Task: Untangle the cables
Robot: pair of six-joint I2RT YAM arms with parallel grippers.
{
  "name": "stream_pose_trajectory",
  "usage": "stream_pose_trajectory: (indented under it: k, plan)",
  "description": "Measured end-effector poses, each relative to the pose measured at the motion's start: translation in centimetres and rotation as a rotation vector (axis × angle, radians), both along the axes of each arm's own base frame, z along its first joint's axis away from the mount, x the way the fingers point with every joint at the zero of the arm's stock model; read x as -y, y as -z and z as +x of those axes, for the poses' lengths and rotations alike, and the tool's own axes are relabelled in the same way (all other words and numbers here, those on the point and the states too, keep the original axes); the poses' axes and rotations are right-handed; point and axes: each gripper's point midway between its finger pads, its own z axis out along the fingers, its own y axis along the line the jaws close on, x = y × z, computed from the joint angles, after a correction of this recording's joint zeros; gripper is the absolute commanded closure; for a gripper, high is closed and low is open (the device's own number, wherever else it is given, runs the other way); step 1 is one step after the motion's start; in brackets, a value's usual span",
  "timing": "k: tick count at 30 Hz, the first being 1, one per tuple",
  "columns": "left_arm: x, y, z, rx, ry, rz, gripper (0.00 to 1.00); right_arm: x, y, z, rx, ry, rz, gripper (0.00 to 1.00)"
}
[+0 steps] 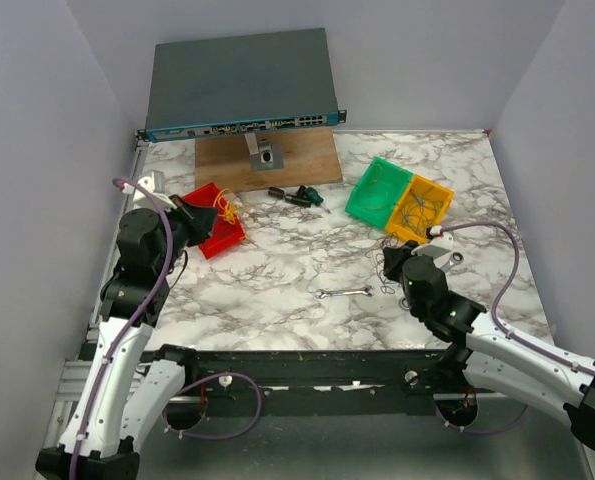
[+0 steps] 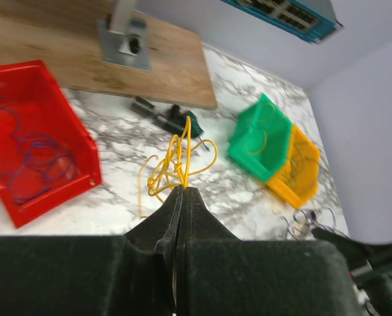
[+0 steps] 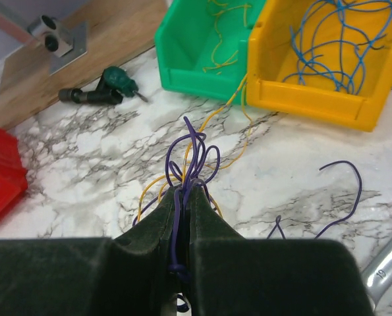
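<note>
Left gripper [image 2: 182,191] pinches shut on a yellow cable loop [image 2: 176,158] near the red bin [image 2: 84,148]. Right gripper [image 3: 188,187] clamps purple cables [image 3: 196,155] (a yellow strand [image 3: 232,105] trails among them). Mid-separation; next, probably ease them apart gently.

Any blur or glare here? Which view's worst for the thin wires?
Left wrist: smeared throughout, red bin and green bin edges fuzzy; yellow wires in the shut left gripper readable. Right wrist: sharp, purple wires in the right gripper and blue wires in the yellow bin crisp. Top external: even light, no glare, wires barely resolve.
</note>
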Motion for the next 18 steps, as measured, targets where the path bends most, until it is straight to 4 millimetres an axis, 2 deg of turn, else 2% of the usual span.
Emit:
stream_pose_trajectory:
  k: [5,9,14,18]
  plan:
    - [4.6,-1.1,-0.3,0.011,0.192,0.019,1.0,-1.4,1.3,-0.1,-0.01,-0.087,-0.025,0.99]
    - [8.7,-3.7,-0.4,0.063,0.334,0.04,1.0,-1.9,2.3,-0.4,-0.009,-0.128,-0.028,0.99]
    - [13.5,-6.0,0.6,0.126,0.461,0.076,1.0,-1.5,3.4,-0.8,-0.012,-0.129,-0.034,0.99]
    - [18.5,-6.2,2.2,0.157,0.559,0.13,1.0,-0.5,2.6,-0.8,0.018,-0.08,-0.003,0.99]
